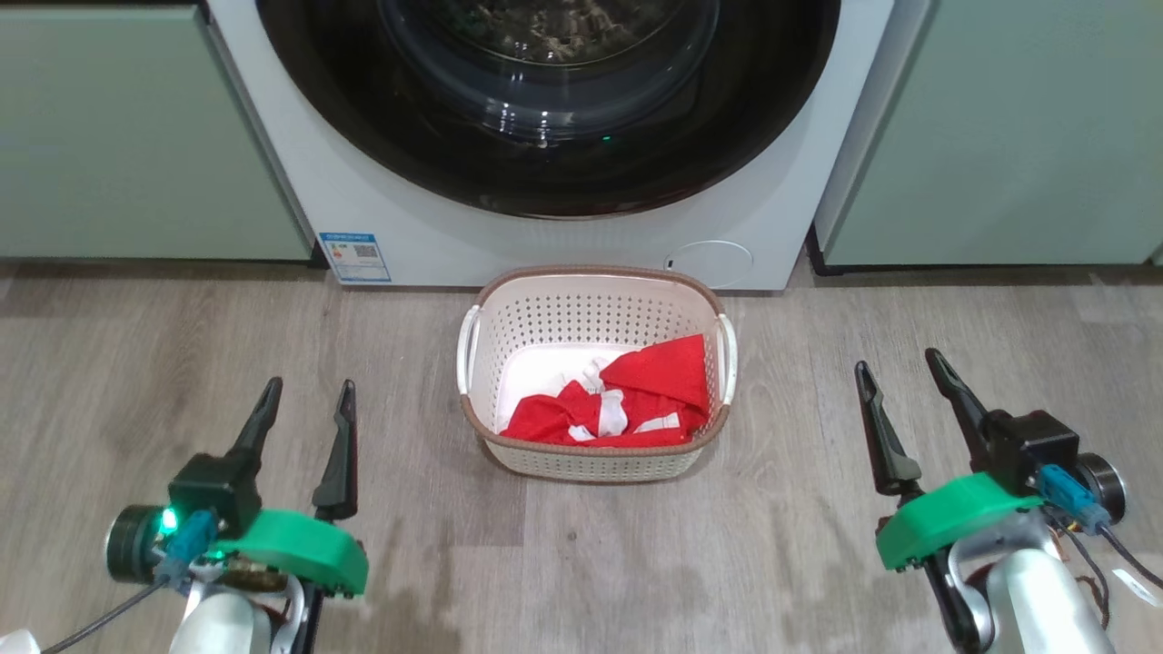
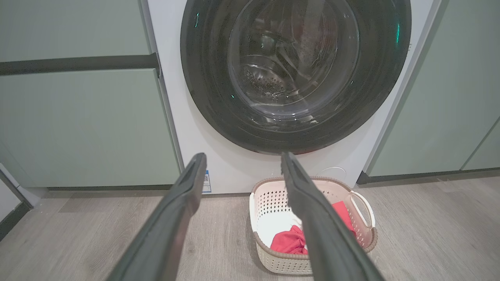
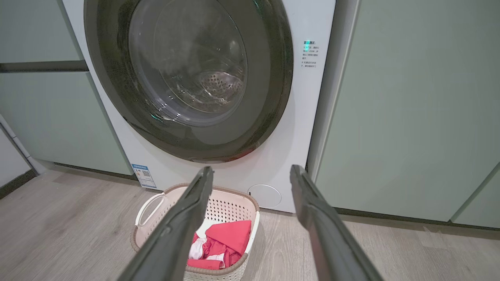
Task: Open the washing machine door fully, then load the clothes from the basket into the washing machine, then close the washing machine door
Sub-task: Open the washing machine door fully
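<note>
**Opening stage of the laundry task; nothing is engaged yet.**

*Foreground.* The left claw [image 1: 310, 385] and the right claw [image 1: 896, 360] hover low over the wood-effect floor [image 1: 182, 363], one at each side of the head view. Both are released and empty, with fingers spread and pointing toward the machine.

*Middle ground.* The basket [image 1: 595, 271] stands on the floor between the two claws and somewhat beyond them, well apart from both. Its far rim sits just in front of the washing machine [image 1: 436, 236]. The clothes [image 1: 650, 400], red with white trim, lie bunched in the near right part of the basket, below its rim. The pale basket floor is bare at the left.

*Background.* The washing machine door [image 1: 363, 127] is shut, its black rim flat against the white front. The steel drum shows through the glass in both wrist views. Below the door are a blue label [image 1: 356, 257] at the left and a round service flap [image 1: 713, 263] at the right. Pale green cabinets [image 1: 136, 136] flank the machine.

*Step in hand, as judged.* This is the first step, opening the door, and it is not yet begun. The next move calls for one claw to rise, reach forward to the door's edge, catch it and swing it through its full arc. No handle or recess can be made out, so which side to take cannot be told. Because the basket sits directly under the door, the arm would best come in from the side or from above rather than across the clothes.
</note>
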Tool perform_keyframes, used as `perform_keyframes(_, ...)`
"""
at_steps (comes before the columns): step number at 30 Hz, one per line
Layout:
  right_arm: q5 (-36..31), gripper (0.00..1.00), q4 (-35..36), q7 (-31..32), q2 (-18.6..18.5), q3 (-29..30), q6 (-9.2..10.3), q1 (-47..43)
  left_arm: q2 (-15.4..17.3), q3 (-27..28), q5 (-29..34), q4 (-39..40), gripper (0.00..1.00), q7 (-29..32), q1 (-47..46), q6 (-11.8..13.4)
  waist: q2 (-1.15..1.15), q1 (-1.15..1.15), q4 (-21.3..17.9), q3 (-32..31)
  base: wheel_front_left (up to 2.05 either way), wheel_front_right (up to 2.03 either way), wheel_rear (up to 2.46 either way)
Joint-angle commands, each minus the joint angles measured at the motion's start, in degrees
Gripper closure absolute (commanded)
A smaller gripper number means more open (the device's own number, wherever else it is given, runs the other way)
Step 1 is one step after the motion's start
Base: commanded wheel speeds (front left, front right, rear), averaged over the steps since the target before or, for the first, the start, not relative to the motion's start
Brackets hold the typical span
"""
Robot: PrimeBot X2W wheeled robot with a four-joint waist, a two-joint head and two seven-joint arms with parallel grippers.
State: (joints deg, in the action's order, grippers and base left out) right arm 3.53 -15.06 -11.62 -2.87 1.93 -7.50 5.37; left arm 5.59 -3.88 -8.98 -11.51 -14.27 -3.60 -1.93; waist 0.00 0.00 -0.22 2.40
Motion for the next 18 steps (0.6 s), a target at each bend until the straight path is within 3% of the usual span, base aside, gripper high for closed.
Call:
perform_keyframes(1,0.5,0.00,1.8,-0.6,0.0,-1.0,0.01,3.2,0.4,2.0,0.6,2.2,0.00,-0.7,-2.5,-0.2,0.00,0.00,0.0,0.1,1.14,1.14,-2.28)
perform_keyframes(18,0.7,0.00,1.7,-0.8,0.0,-0.5,0.01,3.0,-0.1,2.3,0.9,2.4,0.00,-0.7,-2.7,-1.3,0.00,0.00,-0.7,-0.1,1.23,1.23,-2.46)
